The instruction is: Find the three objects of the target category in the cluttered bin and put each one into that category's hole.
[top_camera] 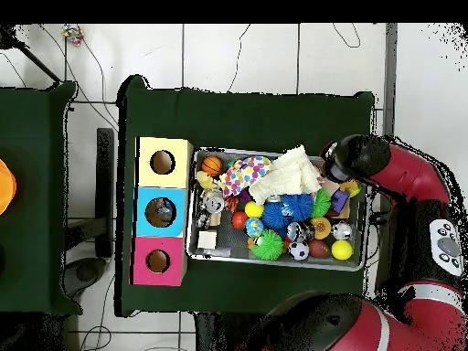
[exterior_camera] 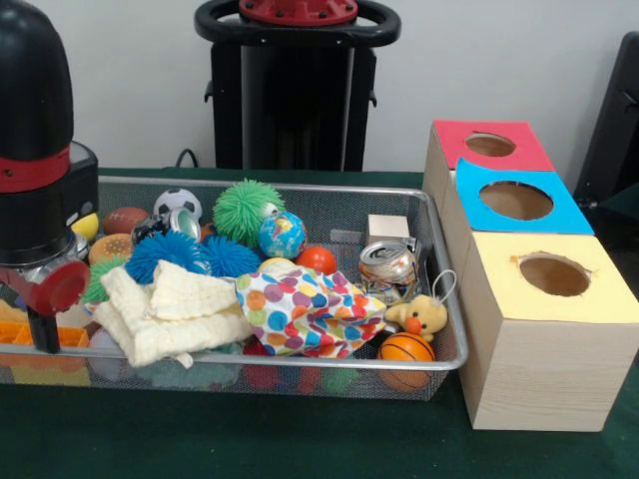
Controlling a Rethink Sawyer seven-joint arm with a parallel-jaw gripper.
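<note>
The silver wire-mesh bin (exterior_camera: pixel 300 188) is full of toys: a soccer ball (exterior_camera: pixel 178 203), a green spiky ball (exterior_camera: pixel 247 209), a globe ball (exterior_camera: pixel 282 236), a basketball (exterior_camera: pixel 405 347), a crushed can (exterior_camera: pixel 387 265) and a duck (exterior_camera: pixel 421 317). The blue-topped box's round hole (exterior_camera: pixel 516 201) is in the middle of three boxes beside the bin. My gripper (exterior_camera: pixel 38 321) hangs low over the bin's end farthest from the boxes, above orange items. In the overhead view the gripper (top_camera: pixel 335 174) is at the bin's (top_camera: pixel 279 264) right end and the blue hole (top_camera: pixel 161 211) is at the left.
A cream cloth (exterior_camera: pixel 170 311) and a polka-dot cloth (exterior_camera: pixel 305 307) cover part of the toys. Blue spiky balls (exterior_camera: pixel 190 254) lie behind them. The red-topped box (exterior_camera: pixel 489 145) and yellow-topped box (exterior_camera: pixel 552 274) flank the blue one. The robot's pedestal (exterior_camera: pixel 295 80) stands behind the bin.
</note>
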